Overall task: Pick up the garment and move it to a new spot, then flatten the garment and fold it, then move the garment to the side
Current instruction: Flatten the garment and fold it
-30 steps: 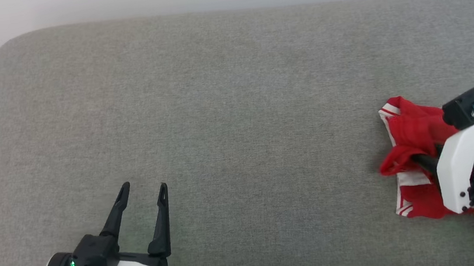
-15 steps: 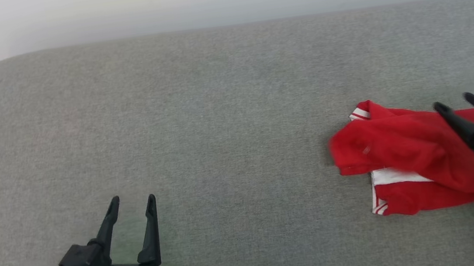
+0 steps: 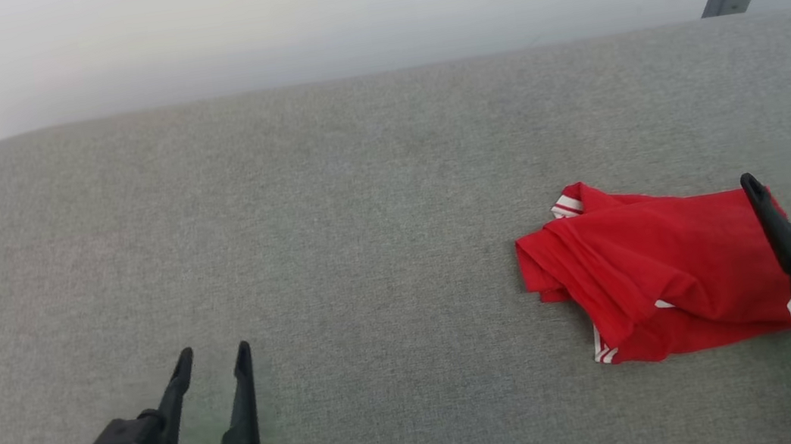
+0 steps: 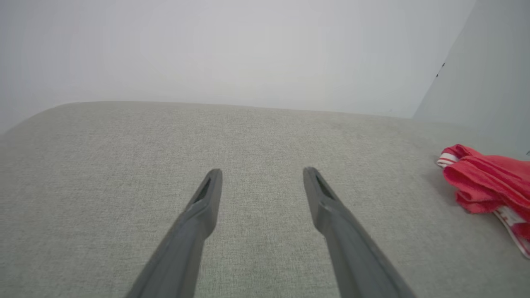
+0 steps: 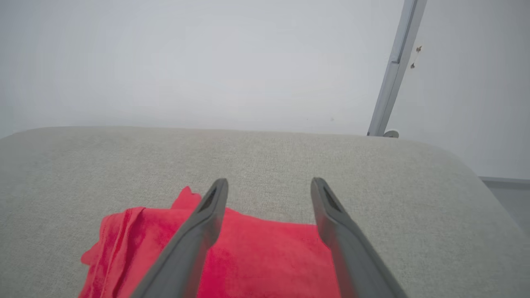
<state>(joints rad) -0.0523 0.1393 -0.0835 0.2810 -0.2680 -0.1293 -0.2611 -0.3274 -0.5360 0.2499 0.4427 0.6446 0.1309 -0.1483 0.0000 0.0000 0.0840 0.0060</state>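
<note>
At the lower left of the head view, the left gripper (image 3: 214,351) rests with fingers parted, holding nothing. The grey, coarse-woven cushion (image 3: 359,181) has rounded corners. At centre right the garment (image 3: 647,273), soft red jersey, lies folded into a rough packet, so flattening, folding and setting aside look done. At its right edge the right gripper (image 3: 776,172) stands spread and empty.
</note>
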